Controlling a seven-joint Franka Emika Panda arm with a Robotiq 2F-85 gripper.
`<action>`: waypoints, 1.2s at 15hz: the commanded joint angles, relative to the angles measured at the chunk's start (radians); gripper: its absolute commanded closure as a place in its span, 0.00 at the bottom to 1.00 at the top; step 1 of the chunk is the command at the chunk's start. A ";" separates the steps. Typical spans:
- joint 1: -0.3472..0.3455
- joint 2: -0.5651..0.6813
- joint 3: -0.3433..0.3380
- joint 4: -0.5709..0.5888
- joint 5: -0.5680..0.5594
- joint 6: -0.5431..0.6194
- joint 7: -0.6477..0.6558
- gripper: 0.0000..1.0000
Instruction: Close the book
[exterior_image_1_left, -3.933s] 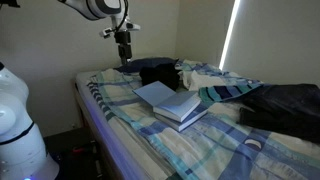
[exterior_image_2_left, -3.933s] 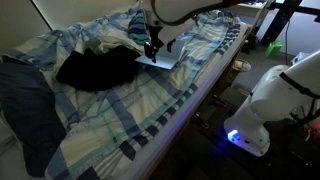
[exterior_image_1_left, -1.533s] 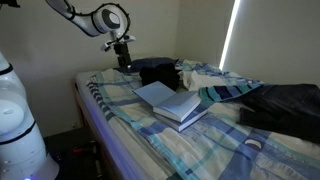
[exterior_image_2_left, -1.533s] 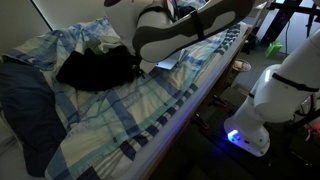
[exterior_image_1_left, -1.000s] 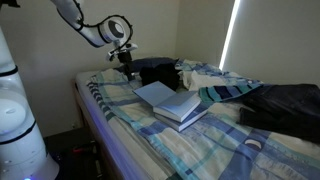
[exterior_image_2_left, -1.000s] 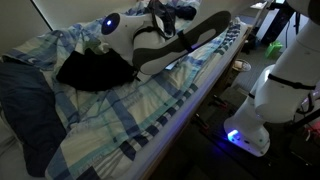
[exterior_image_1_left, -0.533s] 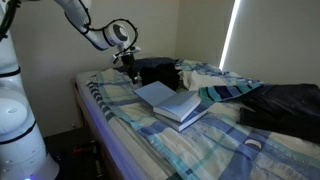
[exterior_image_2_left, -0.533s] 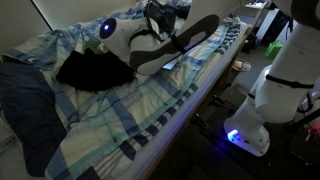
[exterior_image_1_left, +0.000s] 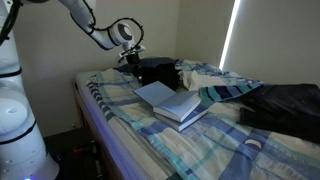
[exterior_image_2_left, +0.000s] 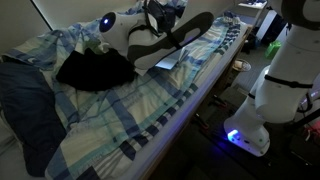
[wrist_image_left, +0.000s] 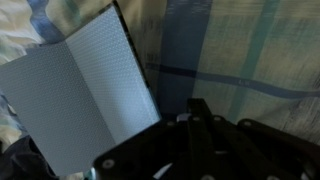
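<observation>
Your book (exterior_image_1_left: 172, 103) lies open on the blanket (exterior_image_1_left: 150, 142), near the middle of the bed in an exterior view. Its pale pages face up, with one leaf raised a little on the 10 o'clock side and the thicker block flat towards 4 o'clock. In the wrist view the book (wrist_image_left: 80, 95) is two pale pages either side of a fold, filling the frame from 9 to 11 o'clock. A dark edge of it runs down towards 5 o'clock, and the striped blanket (wrist_image_left: 250, 60) lies beside it at 2 o'clock. In an exterior view only a pale sliver of the book (exterior_image_2_left: 171, 62) shows, because the arm (exterior_image_2_left: 150, 40) crosses in front of it. Your gripper (exterior_image_1_left: 133, 63) hangs over the blanket at the book's 10 o'clock, pointing down and apart from the book as far as that view shows. In the wrist view the gripper (wrist_image_left: 200, 150) is a dark mass at 6 o'clock — the jaws stand almost together. A dark heap of cloth sits at the book's 12 o'clock, just beside the gripper at its 3 o'clock. A black cloth (exterior_image_1_left: 285, 105) lies well apart from the book at its 3 o'clock; in an exterior view the cloth (exterior_image_2_left: 95, 70) spreads at the arm's 8 o'clock. The white base (exterior_image_1_left: 15, 120) stands off the bed at the frame's 9 o'clock edge — in an exterior view the base (exterior_image_2_left: 280, 90) is at 3 o'clock.
</observation>
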 joint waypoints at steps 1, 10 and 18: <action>0.021 0.020 -0.019 0.034 -0.007 -0.029 -0.018 0.95; 0.033 0.028 -0.025 0.049 -0.019 -0.093 -0.020 0.96; 0.033 0.032 -0.025 0.053 0.010 -0.061 -0.006 0.99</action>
